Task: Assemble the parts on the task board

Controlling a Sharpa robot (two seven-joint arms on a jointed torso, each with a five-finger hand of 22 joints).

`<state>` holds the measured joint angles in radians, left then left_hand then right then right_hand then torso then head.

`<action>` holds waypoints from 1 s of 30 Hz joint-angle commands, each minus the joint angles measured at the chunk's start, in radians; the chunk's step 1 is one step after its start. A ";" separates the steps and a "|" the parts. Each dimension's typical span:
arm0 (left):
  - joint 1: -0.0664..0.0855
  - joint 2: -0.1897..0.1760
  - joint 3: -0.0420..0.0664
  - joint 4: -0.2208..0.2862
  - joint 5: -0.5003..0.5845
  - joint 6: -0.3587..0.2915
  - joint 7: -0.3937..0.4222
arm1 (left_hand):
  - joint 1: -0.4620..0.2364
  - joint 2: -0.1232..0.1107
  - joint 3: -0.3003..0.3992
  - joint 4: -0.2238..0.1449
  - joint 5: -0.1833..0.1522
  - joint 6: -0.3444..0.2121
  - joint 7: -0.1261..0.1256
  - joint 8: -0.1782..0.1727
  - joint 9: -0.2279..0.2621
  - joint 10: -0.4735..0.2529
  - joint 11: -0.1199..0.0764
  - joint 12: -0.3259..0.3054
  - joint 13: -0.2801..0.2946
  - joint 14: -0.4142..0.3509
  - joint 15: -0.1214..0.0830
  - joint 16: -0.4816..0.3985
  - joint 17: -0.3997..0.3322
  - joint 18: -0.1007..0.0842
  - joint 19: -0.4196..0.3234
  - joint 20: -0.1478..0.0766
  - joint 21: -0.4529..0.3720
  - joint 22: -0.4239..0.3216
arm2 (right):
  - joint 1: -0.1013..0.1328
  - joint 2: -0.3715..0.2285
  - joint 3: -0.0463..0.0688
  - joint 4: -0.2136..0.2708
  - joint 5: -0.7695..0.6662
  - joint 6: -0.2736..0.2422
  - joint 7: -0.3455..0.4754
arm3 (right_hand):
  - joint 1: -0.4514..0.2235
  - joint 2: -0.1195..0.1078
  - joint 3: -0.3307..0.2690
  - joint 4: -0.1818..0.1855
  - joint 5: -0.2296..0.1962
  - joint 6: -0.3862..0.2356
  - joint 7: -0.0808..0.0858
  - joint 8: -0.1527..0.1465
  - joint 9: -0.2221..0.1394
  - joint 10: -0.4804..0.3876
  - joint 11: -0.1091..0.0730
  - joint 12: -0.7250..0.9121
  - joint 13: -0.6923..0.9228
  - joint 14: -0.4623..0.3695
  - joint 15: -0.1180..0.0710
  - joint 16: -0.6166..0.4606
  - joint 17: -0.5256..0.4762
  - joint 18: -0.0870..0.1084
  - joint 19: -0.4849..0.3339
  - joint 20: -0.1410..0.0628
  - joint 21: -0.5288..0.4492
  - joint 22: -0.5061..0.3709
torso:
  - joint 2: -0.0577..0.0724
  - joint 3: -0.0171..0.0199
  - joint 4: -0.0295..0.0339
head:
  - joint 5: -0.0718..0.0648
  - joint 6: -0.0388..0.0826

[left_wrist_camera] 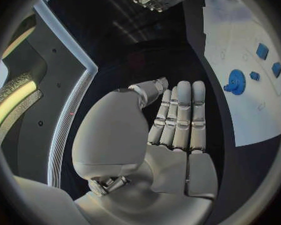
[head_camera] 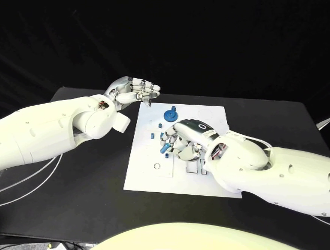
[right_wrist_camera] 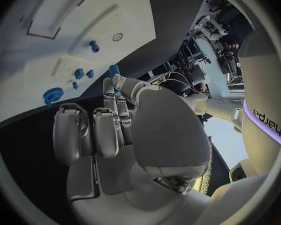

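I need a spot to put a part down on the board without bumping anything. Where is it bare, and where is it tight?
The task board is bare along its far right corner and along its near left edge, below the small ring mark. It is crowded mid-board: the right hand sits over the small blue parts, with the blue gear just beyond. The left hand hovers off the far left corner.

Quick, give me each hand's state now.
Left hand: open, holding nothing, fingers straight, beside the task board.
Right hand: over the board, pinching a small blue part at its fingertips.
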<state>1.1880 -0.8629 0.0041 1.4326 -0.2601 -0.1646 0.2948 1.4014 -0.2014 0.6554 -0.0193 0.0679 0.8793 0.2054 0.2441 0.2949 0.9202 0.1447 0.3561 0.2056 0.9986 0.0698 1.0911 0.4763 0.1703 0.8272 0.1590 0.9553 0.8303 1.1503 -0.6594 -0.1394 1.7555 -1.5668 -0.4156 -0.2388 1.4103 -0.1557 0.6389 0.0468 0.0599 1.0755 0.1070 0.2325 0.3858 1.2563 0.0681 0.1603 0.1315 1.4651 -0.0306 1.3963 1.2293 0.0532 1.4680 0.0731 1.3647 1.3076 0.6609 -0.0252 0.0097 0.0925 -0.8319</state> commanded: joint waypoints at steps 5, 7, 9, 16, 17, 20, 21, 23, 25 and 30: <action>0.001 0.008 0.001 0.001 0.008 0.010 0.008 | -0.003 0.002 -0.001 -0.003 0.005 -0.009 0.003 0.005 -0.002 -0.007 0.002 0.007 -0.001 -0.005 -0.001 -0.005 -0.001 0.014 0.004 0.004 0.001 0.001 | -0.031 0.060 -0.008 -0.042 -0.027 0.030 0.025 | -0.010 0.003 0.006 -0.004 -0.001 0.002 0.008 0.026 0.077 0.030 -0.025 -0.005 0.001 0.041 -0.005 0.002 -0.001 -0.011 0.049 -0.008 -0.004 0.171 | 0.001 -0.0017 0.0027 | 0.014 -0.005; 0.001 0.008 0.001 0.002 0.008 0.010 0.008 | -0.003 0.002 -0.001 -0.003 0.005 -0.009 0.003 0.005 -0.002 -0.007 0.002 0.007 -0.001 -0.005 -0.001 -0.005 -0.001 0.014 0.004 0.004 0.001 0.001 | -0.038 0.071 -0.010 -0.053 -0.032 0.034 0.024 | -0.010 0.003 0.006 -0.004 -0.001 0.002 0.008 0.026 0.077 0.030 -0.025 -0.005 0.001 0.041 -0.005 0.002 -0.001 -0.011 0.049 -0.008 -0.004 0.171 | 0.001 -0.0022 0.0029 | 0.016 -0.005; 0.001 0.008 0.001 0.003 0.008 0.010 0.007 | -0.003 0.002 -0.001 -0.003 0.005 -0.009 0.003 0.005 -0.002 -0.007 0.002 0.007 -0.001 -0.005 -0.001 -0.005 -0.001 0.014 0.004 0.004 0.001 0.001 | -0.044 0.080 -0.011 -0.061 -0.037 0.040 0.022 | -0.010 0.003 0.006 -0.004 -0.001 0.002 0.008 0.026 0.077 0.030 -0.025 -0.005 0.001 0.041 -0.005 0.002 -0.001 -0.011 0.049 -0.008 -0.004 0.171 | 0.002 -0.0013 0.0024 | 0.019 -0.007; 0.001 0.006 0.001 0.005 0.008 0.011 0.007 | -0.003 0.002 -0.001 -0.003 0.005 -0.009 0.003 0.005 -0.002 -0.007 0.002 0.007 -0.001 -0.005 -0.001 -0.005 -0.001 0.014 0.004 0.004 0.001 0.001 | -0.052 0.096 -0.014 -0.080 -0.059 0.080 -0.008 | -0.012 0.003 0.007 -0.006 -0.001 0.001 0.008 0.026 0.077 0.030 -0.025 -0.006 0.001 0.041 -0.004 0.001 -0.003 -0.011 0.048 -0.008 -0.006 0.171 | 0.002 -0.0002 0.0015 | 0.021 -0.011; 0.001 0.005 0.001 0.005 0.008 0.011 0.006 | -0.003 0.002 -0.001 -0.003 0.005 -0.009 0.003 0.005 -0.002 -0.007 0.002 0.007 -0.001 -0.005 -0.001 -0.005 -0.001 0.014 0.004 0.004 0.001 0.001 | -0.052 0.096 -0.014 -0.081 -0.062 0.084 -0.013 | -0.012 0.003 0.007 -0.006 -0.001 0.001 0.008 0.026 0.077 0.030 -0.025 -0.006 0.001 0.041 -0.004 0.001 -0.003 -0.011 0.048 -0.008 -0.006 0.171 | 0.002 0.0000 0.0017 | 0.021 -0.012; 0.001 0.004 0.001 0.005 0.008 0.011 0.006 | -0.003 0.002 -0.001 -0.003 0.005 -0.009 0.003 0.005 -0.002 -0.007 0.002 0.007 -0.001 -0.005 -0.001 -0.005 -0.001 0.014 0.004 0.004 0.001 0.001 | -0.053 0.097 -0.015 -0.082 -0.068 0.094 -0.022 | -0.012 0.003 0.007 -0.006 -0.001 0.001 0.008 0.026 0.077 0.030 -0.025 -0.006 0.001 0.041 -0.004 0.001 -0.003 -0.011 0.048 -0.008 -0.006 0.171 | 0.002 0.0006 0.0012 | 0.022 -0.014; 0.001 0.004 0.001 0.005 0.008 0.011 0.006 | -0.003 0.002 -0.001 -0.003 0.005 -0.009 0.003 0.005 -0.002 -0.007 0.002 0.007 -0.001 -0.005 -0.001 -0.005 -0.001 0.014 0.004 0.004 0.001 0.001 | -0.053 0.097 -0.015 -0.082 -0.069 0.099 -0.025 | -0.014 0.003 0.008 -0.007 -0.001 0.000 0.009 0.027 0.078 0.030 -0.025 -0.007 0.002 0.041 -0.004 0.001 -0.003 -0.011 0.049 -0.008 -0.004 0.172 | 0.002 0.0007 0.0008 | 0.022 -0.015; 0.001 0.004 0.001 0.005 0.008 0.011 0.006 | -0.005 0.002 -0.002 -0.002 0.004 -0.010 0.003 0.005 -0.003 -0.008 0.003 0.008 -0.001 -0.004 -0.001 -0.005 -0.001 0.014 0.004 0.005 0.001 0.001 | -0.054 0.098 -0.015 -0.082 -0.072 0.107 -0.029 | -0.014 0.003 0.008 -0.007 -0.001 0.000 0.009 0.027 0.078 0.030 -0.025 -0.007 0.002 0.041 -0.004 0.001 -0.003 -0.011 0.049 -0.008 -0.004 0.172 | 0.001 0.0007 0.0007 | 0.022 -0.016; 0.001 0.003 0.001 0.006 0.008 0.012 0.006 | -0.005 0.002 -0.002 -0.002 0.004 -0.010 0.003 0.005 -0.003 -0.008 0.003 0.008 -0.001 -0.004 -0.001 -0.005 -0.001 0.014 0.004 0.005 0.001 0.001 | -0.054 0.098 -0.015 -0.083 -0.075 0.113 -0.033 | -0.014 0.003 0.008 -0.007 -0.001 0.000 0.009 0.027 0.078 0.030 -0.025 -0.007 0.002 0.041 -0.004 0.001 -0.003 -0.011 0.049 -0.008 -0.004 0.172 | 0.002 0.0010 0.0009 | 0.022 -0.017; 0.001 0.003 0.001 0.006 0.008 0.012 0.006 | -0.005 0.002 -0.002 -0.002 0.004 -0.010 0.003 0.005 -0.003 -0.008 0.003 0.008 -0.001 -0.004 -0.001 -0.005 -0.001 0.014 0.004 0.005 0.001 0.001 | -0.055 0.101 -0.016 -0.086 -0.084 0.122 -0.047 | -0.015 0.003 0.009 -0.009 -0.001 0.000 0.009 0.027 0.079 0.030 -0.025 -0.008 0.002 0.041 -0.004 0.001 -0.002 -0.012 0.049 -0.008 -0.002 0.173 | 0.001 0.0009 0.0009 | 0.022 -0.017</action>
<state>1.1883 -0.8606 0.0039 1.4355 -0.2587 -0.1646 0.2946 1.4014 -0.2014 0.6554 -0.0193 0.0678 0.8756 0.2090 0.2441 0.2930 0.9166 0.1484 0.3602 0.2057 0.9986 0.0698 1.0912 0.4764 0.1702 0.8272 0.1590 0.9554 0.8301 1.0964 -0.5604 -0.1552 1.6698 -1.6226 -0.3291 -0.2657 1.3959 -0.1596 0.6433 0.0397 0.0572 1.0741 0.1089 0.2479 0.3865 1.2607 0.0650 0.1570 0.1319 1.4651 -0.0304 1.3962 1.2271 0.0533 1.4680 0.0731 1.3647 1.3074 0.6626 -0.0244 0.0107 0.1147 -0.8487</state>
